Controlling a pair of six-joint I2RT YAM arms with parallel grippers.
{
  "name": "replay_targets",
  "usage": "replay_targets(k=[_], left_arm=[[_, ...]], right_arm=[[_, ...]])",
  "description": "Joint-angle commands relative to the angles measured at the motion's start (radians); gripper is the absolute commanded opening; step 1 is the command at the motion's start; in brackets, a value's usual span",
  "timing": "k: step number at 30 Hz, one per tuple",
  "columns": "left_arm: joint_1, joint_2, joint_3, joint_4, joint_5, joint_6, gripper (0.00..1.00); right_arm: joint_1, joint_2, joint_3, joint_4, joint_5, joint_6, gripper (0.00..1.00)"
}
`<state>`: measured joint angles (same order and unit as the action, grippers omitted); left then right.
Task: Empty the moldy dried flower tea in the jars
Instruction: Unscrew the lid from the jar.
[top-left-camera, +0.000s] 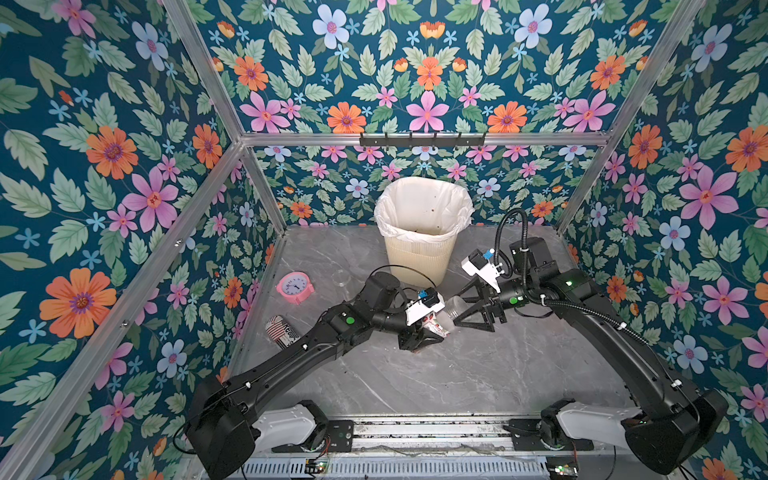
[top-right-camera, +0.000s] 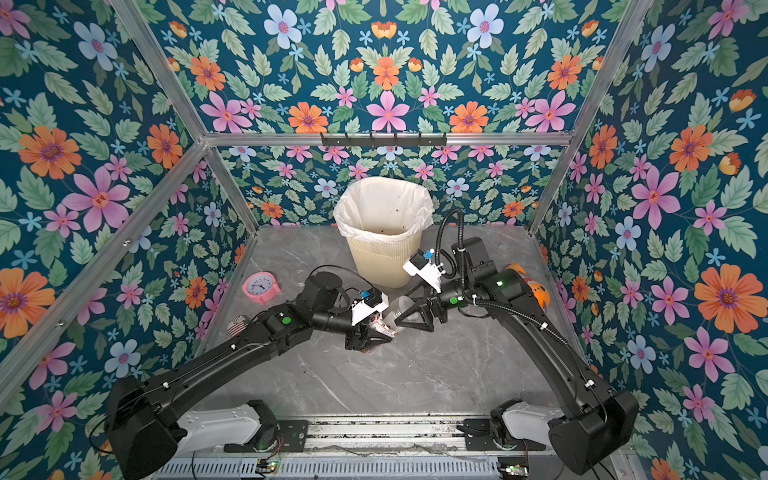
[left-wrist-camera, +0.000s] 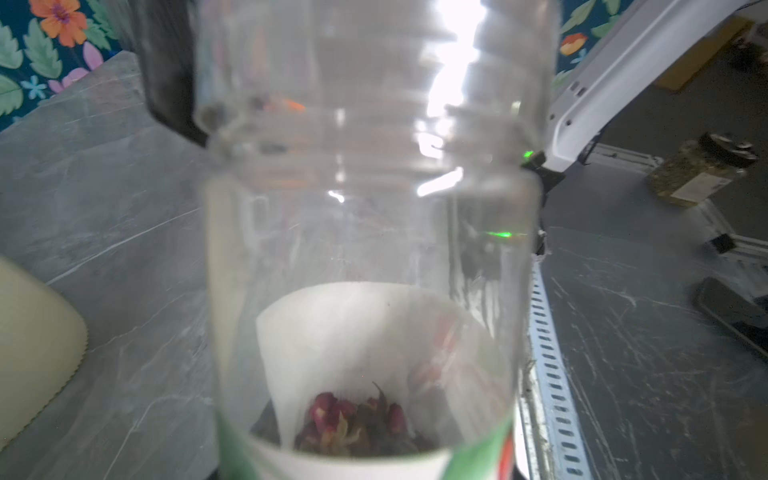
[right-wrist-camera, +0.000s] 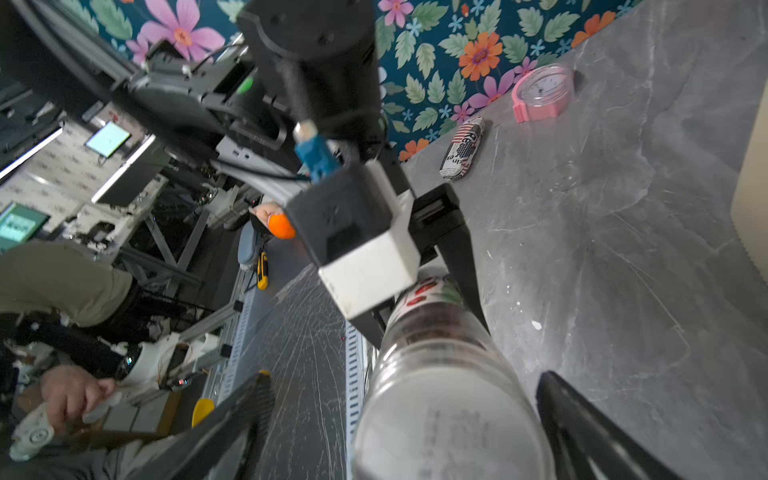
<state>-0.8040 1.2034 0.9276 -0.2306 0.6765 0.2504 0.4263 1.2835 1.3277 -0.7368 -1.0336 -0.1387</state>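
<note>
Lid-removal stage: left gripper (top-left-camera: 434, 331) clamped on the labelled base of the jar (right-wrist-camera: 440, 332), where the dried flower tea (left-wrist-camera: 357, 424) lies; right gripper (top-left-camera: 456, 311) holds its jaws apart astride the lid (right-wrist-camera: 453, 428), so closing and twisting it off seems next.

jar (left-wrist-camera: 370, 208) blurred, its base cut off, striped can (top-right-camera: 237, 325) half hidden
</note>
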Motion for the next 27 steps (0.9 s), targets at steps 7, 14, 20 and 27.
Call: replay_targets(k=[7,14,20,27], left_arm=[[0.0,-0.031,-0.061,0.152,-0.299,0.021,0.53],[0.0,-0.019,-0.068,0.155,-0.385,0.042,0.52],[0.0,-0.019,-0.078,0.162,-0.457,0.055,0.52],[0.0,0.002,-0.054,0.152,-0.462,0.055,0.52]], right_arm=[[-0.036,0.097,0.015,0.172,0.185,0.498,0.99],[-0.008,0.156,0.032,0.189,0.181,0.569,0.96],[-0.004,0.176,0.033,0.167,0.168,0.576,0.86],[0.01,0.209,0.078,0.099,0.124,0.533,0.79]])
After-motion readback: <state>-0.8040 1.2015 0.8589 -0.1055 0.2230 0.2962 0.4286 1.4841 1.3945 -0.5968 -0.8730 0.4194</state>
